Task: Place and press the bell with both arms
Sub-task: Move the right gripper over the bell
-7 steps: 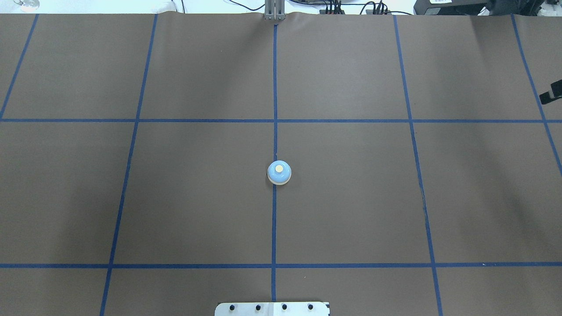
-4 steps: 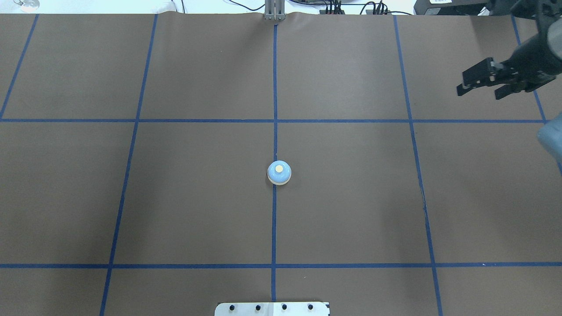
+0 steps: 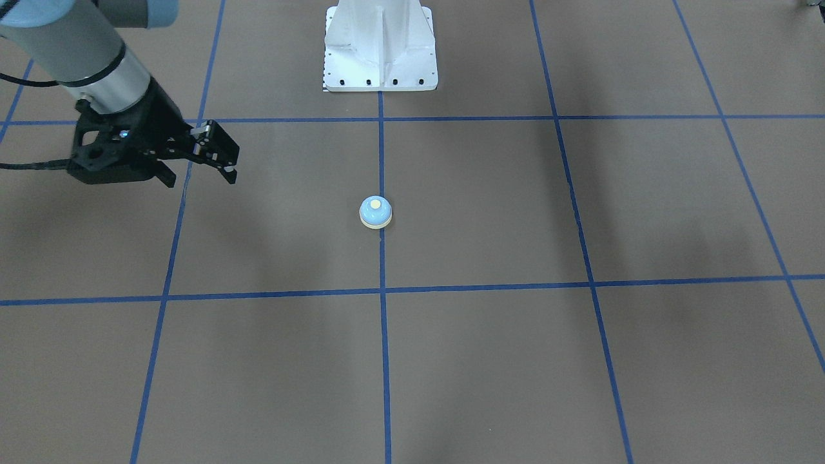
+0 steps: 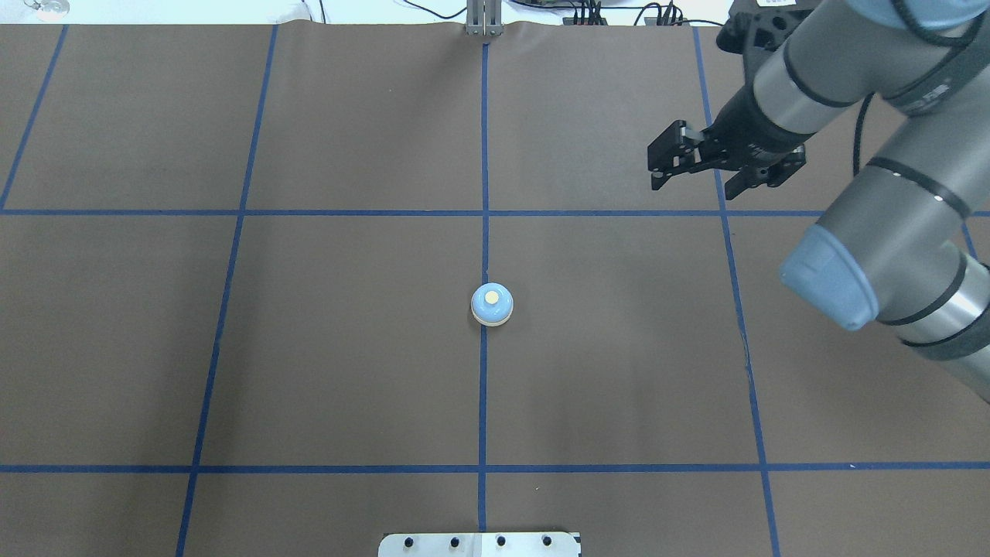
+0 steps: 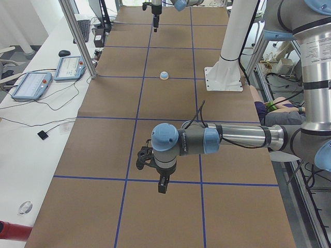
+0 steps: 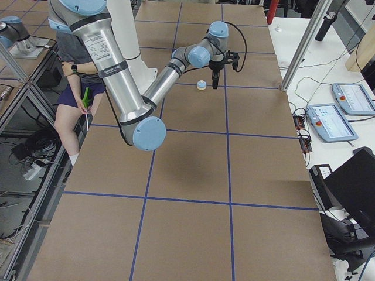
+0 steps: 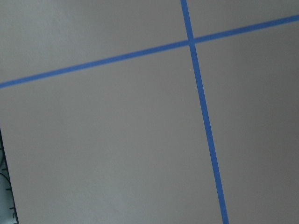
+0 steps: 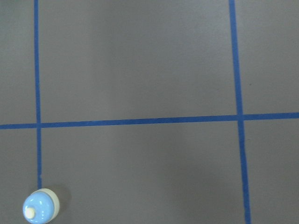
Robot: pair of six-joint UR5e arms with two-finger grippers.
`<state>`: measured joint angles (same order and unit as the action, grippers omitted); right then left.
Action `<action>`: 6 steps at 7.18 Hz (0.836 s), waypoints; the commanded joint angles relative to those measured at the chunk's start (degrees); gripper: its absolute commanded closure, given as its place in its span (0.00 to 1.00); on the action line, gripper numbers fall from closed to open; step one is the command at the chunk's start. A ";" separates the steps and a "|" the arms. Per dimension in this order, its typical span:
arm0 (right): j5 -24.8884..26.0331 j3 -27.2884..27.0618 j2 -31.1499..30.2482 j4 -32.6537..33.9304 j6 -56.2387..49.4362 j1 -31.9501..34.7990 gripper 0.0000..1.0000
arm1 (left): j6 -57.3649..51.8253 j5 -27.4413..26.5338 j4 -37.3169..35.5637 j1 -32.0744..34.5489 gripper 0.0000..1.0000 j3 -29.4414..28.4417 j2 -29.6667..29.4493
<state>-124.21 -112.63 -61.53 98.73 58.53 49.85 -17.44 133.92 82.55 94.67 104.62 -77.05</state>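
While the right end effector (image 4: 696,182) hangs wide open with nothing in it, the bell (image 4: 492,305) sits untouched, so this is pretty much step zero.
It's on the right arm (image 4: 843,70), off to the right side of the white pedestal (image 3: 380,45), up off the worktop (image 4: 348,371) and well apart from the bell. The bell stands upright on the blue tape line (image 4: 483,402) running straight out from that pedestal. The left end effector (image 5: 161,182) hovers way out on the pedestal's left side. Only the side cam catches it, so I can't tell if it's open or closed. My read: nothing grabbed, button not pressed, so placing and pressing are both left to do.
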 commanded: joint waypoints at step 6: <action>18.62 24.79 24.15 1.02 14.94 -19.78 0.27 | -1.01 2.75 -0.20 0.25 0.00 -0.04 2.52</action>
<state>-109.15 -92.99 -41.00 99.97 72.23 32.25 -18.45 136.67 82.35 94.92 104.52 -74.54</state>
